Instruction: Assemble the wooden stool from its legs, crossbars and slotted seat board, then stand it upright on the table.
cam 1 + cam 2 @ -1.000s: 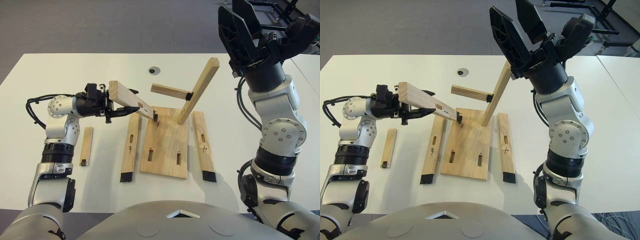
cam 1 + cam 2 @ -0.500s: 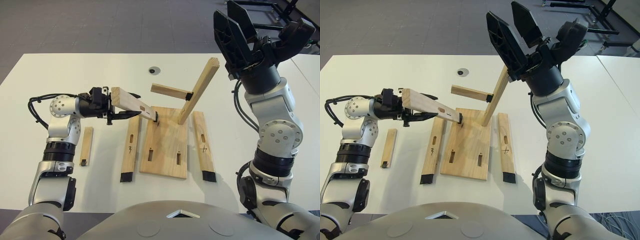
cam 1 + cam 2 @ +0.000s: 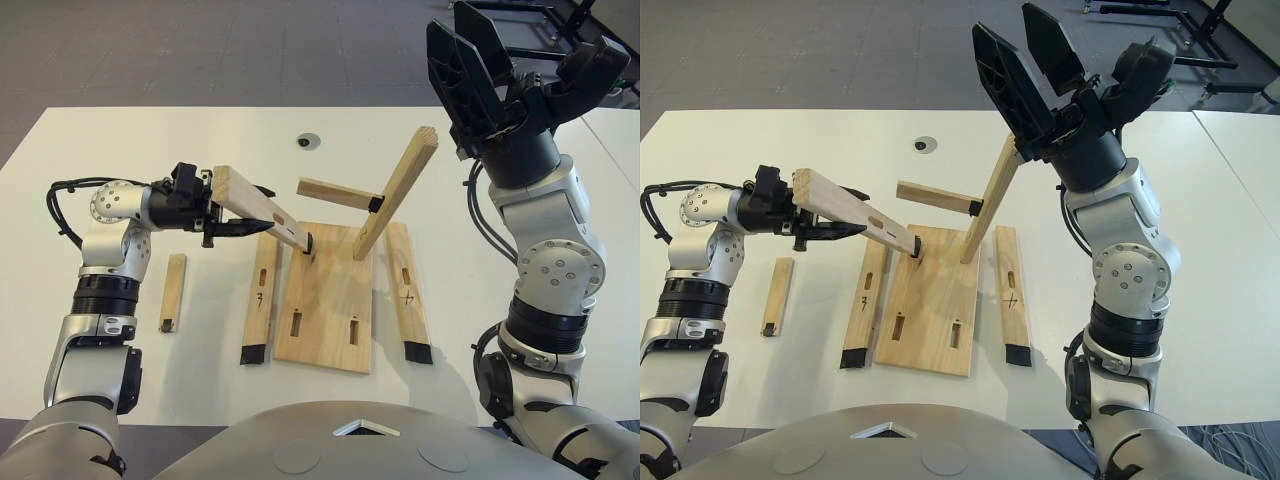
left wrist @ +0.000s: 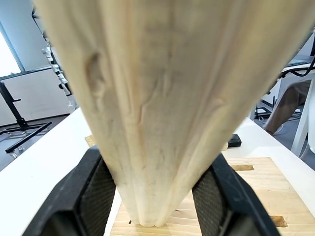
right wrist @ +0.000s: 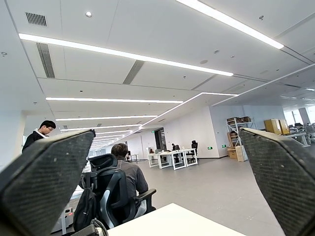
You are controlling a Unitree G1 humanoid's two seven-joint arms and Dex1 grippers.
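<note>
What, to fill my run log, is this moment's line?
left end effector: shut on leg, tip on board | right end effector: open, raised

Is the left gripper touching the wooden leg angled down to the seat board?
Touching. Left wrist view: both pads of the left gripper press the wooden leg.

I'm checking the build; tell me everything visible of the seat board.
The seat board is a pale wooden rectangle lying flat, slightly skewed, on the white table. Two slots near its front edge are empty. A tilted leg stands in its far right part, and the second leg in the left hand meets its far left corner.
</note>
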